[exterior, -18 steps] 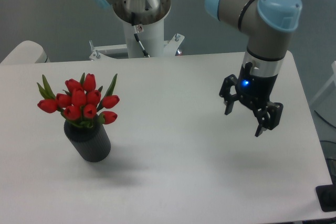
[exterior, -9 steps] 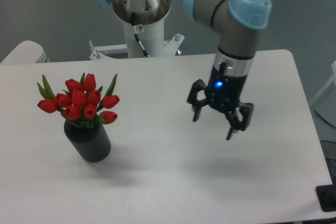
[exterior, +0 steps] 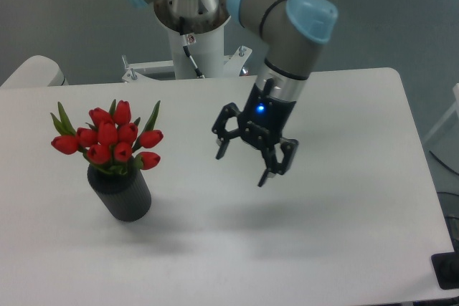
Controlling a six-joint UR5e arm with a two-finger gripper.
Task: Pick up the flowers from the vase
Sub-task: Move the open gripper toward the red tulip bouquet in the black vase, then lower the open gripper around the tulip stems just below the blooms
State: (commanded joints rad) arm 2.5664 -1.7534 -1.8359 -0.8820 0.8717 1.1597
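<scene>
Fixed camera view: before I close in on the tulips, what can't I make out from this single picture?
- Stems of the red tulip bunch: hidden inside the ribbed dark grey cylindrical vase.
- Height of the open black two-finger gripper above the white table: one view gives no depth.
- Inner faces of the fingers: too small and dark.
- Arm's upper links: cut off by the top edge.

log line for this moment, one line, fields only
phase: approach | gripper: open, empty, above table, right of flowers | flowers: upright in vase | contact: none
</scene>
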